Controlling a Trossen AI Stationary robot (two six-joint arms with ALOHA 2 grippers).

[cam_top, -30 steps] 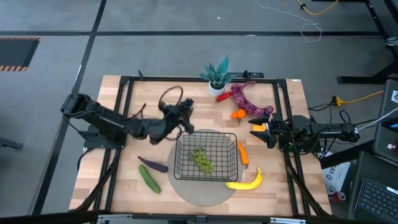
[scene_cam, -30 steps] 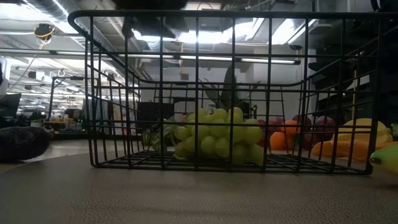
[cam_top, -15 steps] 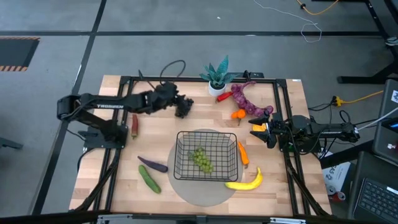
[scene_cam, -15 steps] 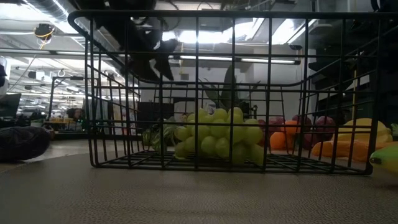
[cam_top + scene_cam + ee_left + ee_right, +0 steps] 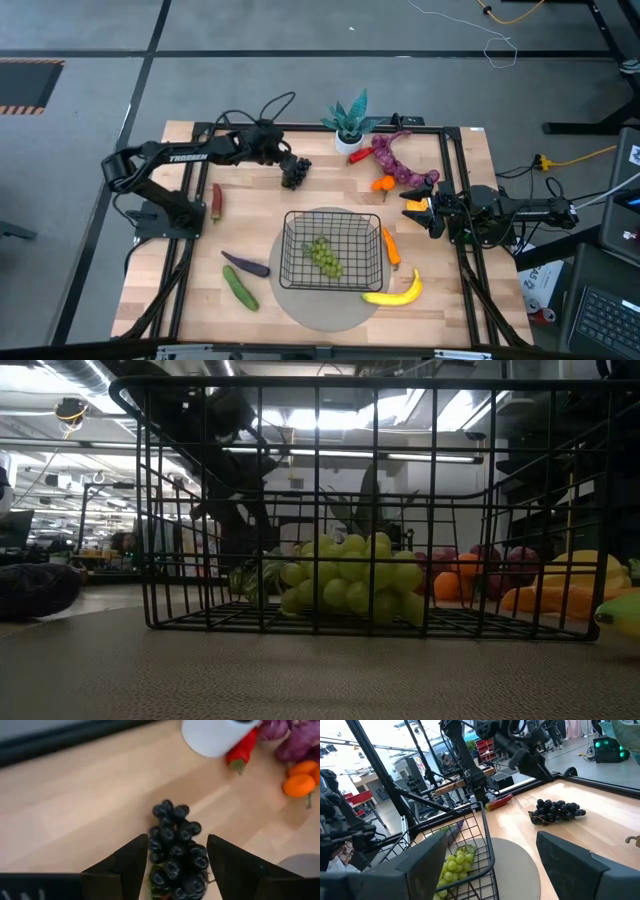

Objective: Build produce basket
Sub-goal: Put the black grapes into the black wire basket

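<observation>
The black wire basket (image 5: 333,250) stands on a round grey disc and holds green grapes (image 5: 322,255). Dark grapes (image 5: 295,173) lie on the table between the basket and the far edge. My left gripper (image 5: 177,838) is open and hangs just above them, one finger on each side of the bunch's near end; it also shows in the high view (image 5: 283,160). My right gripper (image 5: 408,210) is open and empty to the right of the basket. A carrot (image 5: 391,247) and a banana (image 5: 395,292) lie by the basket's right side. An eggplant (image 5: 246,265) and a cucumber (image 5: 240,288) lie to its left.
A potted plant (image 5: 350,122), a red pepper (image 5: 357,155), a long purple lumpy string (image 5: 400,162) and an orange (image 5: 383,184) lie at the far edge. A dark red vegetable (image 5: 215,200) lies by the left arm's base. Bare wood shows between the dark grapes and the basket.
My left gripper has swung from the basket's far left corner toward the table's far edge and come down over the dark grapes. The grapes and the other produce have stayed where they were.
</observation>
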